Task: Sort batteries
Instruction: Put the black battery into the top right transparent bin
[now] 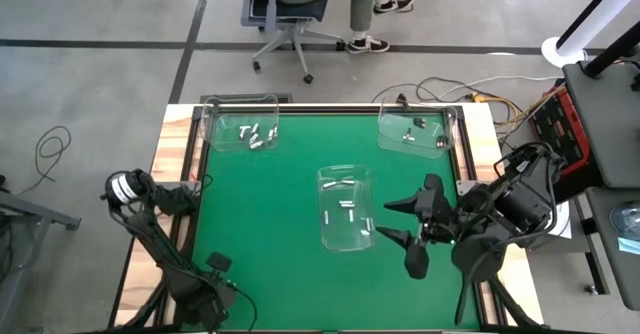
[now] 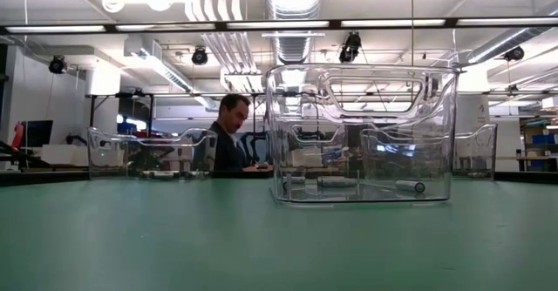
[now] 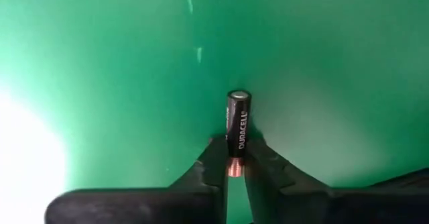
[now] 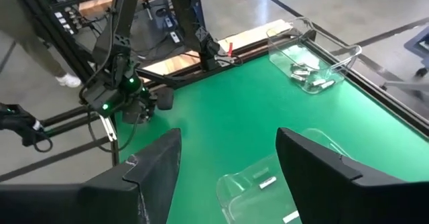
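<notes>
Fingers (image 3: 208,158) of the left gripper (image 3: 234,167), near the mat's (image 1: 270,234) front-left corner, pinch one battery (image 3: 237,125) by its copper end, long axis pointing straight ahead. We find the right gripper (image 4: 228,160) spread wide and empty beside the middle bin (image 1: 345,209).
</notes>
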You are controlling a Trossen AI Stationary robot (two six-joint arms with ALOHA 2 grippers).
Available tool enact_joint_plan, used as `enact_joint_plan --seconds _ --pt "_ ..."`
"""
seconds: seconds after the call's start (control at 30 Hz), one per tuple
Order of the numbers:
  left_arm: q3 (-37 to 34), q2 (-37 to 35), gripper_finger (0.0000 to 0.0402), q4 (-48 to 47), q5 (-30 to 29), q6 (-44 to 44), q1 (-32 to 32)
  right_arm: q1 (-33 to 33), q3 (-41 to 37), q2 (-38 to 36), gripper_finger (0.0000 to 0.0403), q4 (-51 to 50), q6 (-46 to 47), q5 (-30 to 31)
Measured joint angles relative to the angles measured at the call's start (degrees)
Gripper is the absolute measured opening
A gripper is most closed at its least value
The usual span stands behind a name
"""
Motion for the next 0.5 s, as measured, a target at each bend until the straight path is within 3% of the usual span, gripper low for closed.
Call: enact_joint_plan --seconds 0.2,0.37,0.5 --pt "4.87 0.20 0.0011 -0.60 -2.82 2.41 4.36 0.00 -2.14 -0.04 0.0222 -2.12 -0.68 -2.37" --pt "12.96 -1.08 0.0009 -5.86 -6.15 2.38 9.74 -1.59 -2.37 -0.04 0.0221 -12.38 -3.82 -10.87" --pt "21.84 -1.28 0.0008 -10.56 -11.12 5.34 16.77 -3.31 -2.65 -0.53 0.0220 -20.14 -6.75 -11.52"
